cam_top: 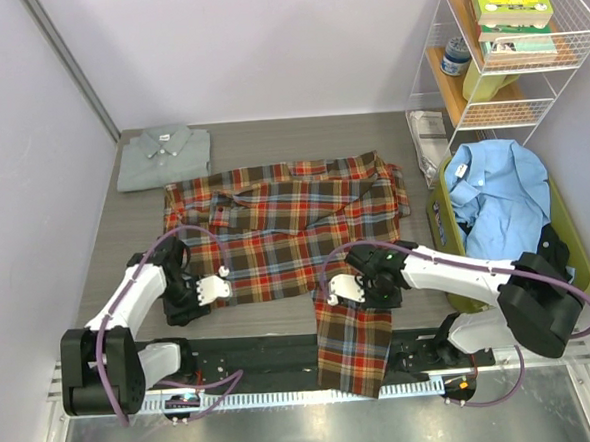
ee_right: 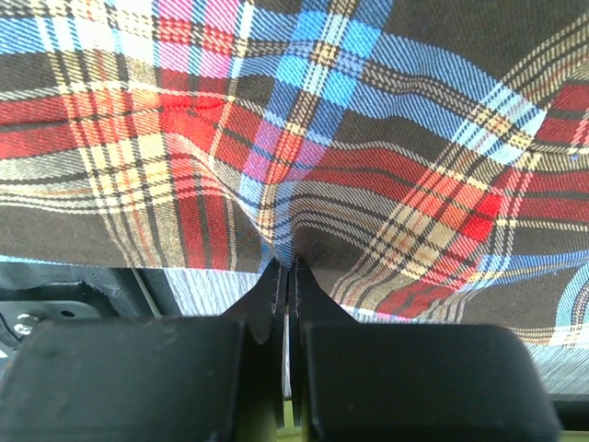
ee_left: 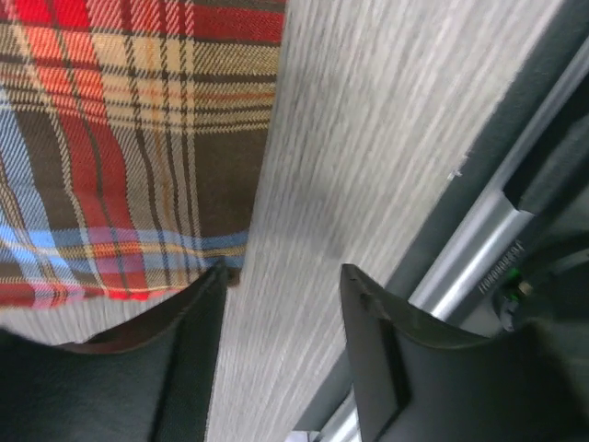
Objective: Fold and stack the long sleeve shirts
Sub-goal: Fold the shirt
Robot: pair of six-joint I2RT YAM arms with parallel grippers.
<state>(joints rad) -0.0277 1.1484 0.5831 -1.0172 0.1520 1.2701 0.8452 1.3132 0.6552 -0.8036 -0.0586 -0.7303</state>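
Woven plaid flannel (cam_top: 286, 232) spread flat, right gripper (ee_right: 286, 269) pinching hem

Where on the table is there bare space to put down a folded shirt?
Bare table runs along the back, between the grey shirt and the white packet, behind the plaid shirt. A narrower strip lies left of it, by the wall. The right side is crowded by the green basket.

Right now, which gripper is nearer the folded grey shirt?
Left. The left gripper is open at the near-left hem of the plaid flannel shirt, on the same side as the folded grey shirt in the far-left corner. The right gripper pinches the flannel farther right.
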